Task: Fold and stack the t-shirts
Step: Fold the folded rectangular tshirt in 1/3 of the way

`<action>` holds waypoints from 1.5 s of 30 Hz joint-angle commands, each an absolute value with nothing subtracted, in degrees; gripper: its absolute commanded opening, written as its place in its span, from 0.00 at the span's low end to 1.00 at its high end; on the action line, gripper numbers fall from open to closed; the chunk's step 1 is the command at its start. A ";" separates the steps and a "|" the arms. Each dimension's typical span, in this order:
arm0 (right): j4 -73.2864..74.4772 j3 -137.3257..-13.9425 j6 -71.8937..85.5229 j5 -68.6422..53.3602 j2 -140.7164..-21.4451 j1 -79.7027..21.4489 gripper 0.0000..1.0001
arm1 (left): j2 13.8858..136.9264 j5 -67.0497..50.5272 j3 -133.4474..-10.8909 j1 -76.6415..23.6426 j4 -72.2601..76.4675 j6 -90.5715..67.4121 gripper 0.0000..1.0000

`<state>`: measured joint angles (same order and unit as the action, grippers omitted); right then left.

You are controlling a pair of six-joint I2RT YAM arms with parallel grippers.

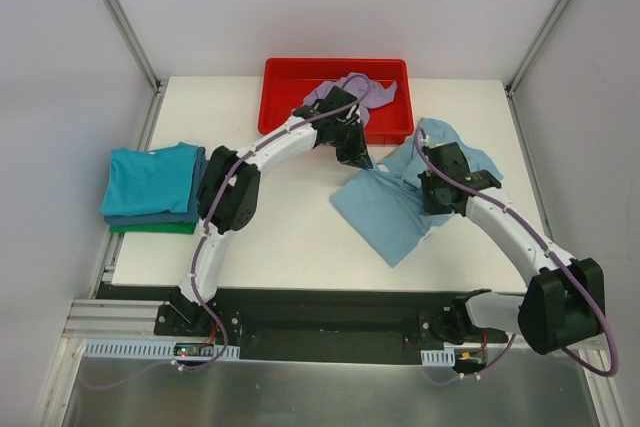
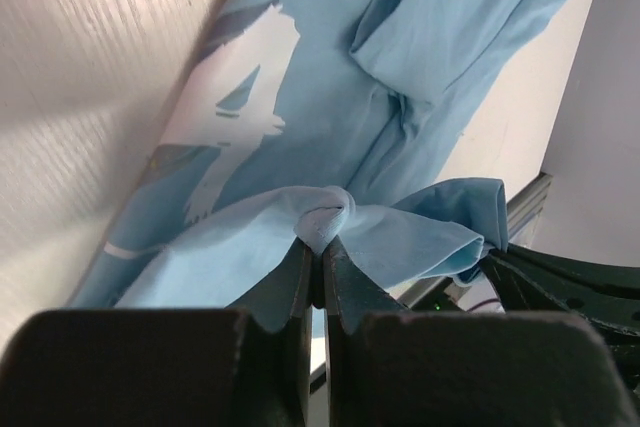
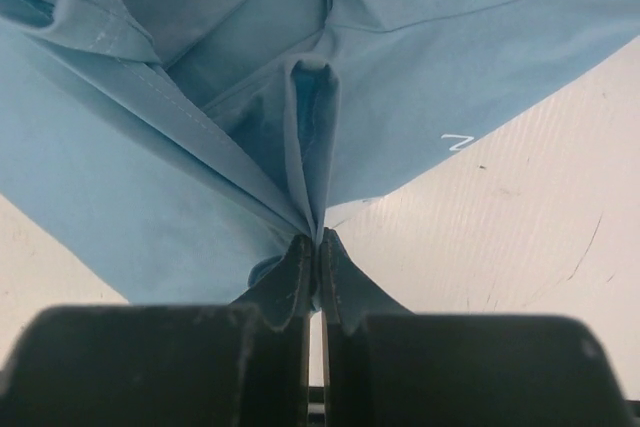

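Observation:
A light blue t-shirt [image 1: 385, 207] with white print lies crumpled right of the table's middle. My left gripper [image 1: 358, 161] is shut on a bunched fold of the t-shirt's cloth [image 2: 325, 217] at its upper left edge. My right gripper [image 1: 432, 195] is shut on a pinched fold of the same shirt [image 3: 310, 147] on its right side. A lavender t-shirt [image 1: 360, 90] lies in the red tray [image 1: 290, 87]. A stack of folded t-shirts [image 1: 152, 187], teal on top with dark green at the bottom, sits at the table's left edge.
The red tray stands at the table's back middle. Grey walls and metal frame posts [image 1: 120, 17] close in the table on three sides. Bare white tabletop [image 1: 290, 237] shows between the stack and the blue shirt.

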<state>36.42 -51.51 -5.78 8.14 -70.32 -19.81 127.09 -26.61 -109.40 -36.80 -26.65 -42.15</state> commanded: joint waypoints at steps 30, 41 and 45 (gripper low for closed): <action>35.95 -60.64 4.05 24.70 -79.81 -12.39 0.85 | 130.27 -20.31 -125.35 -36.30 -29.79 -36.74 0.99; 26.81 -56.33 -6.68 -17.93 -79.35 -19.40 0.96 | 105.76 -13.20 -88.90 -31.38 -29.79 -36.12 0.99; 26.19 -60.63 -6.24 -16.52 -87.61 -26.44 0.96 | 96.70 -7.65 -76.06 -28.92 -29.71 -37.26 0.99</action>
<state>28.73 -57.06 -4.82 -10.07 -81.25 -21.17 104.42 -14.35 -86.32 -31.57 -28.58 -36.58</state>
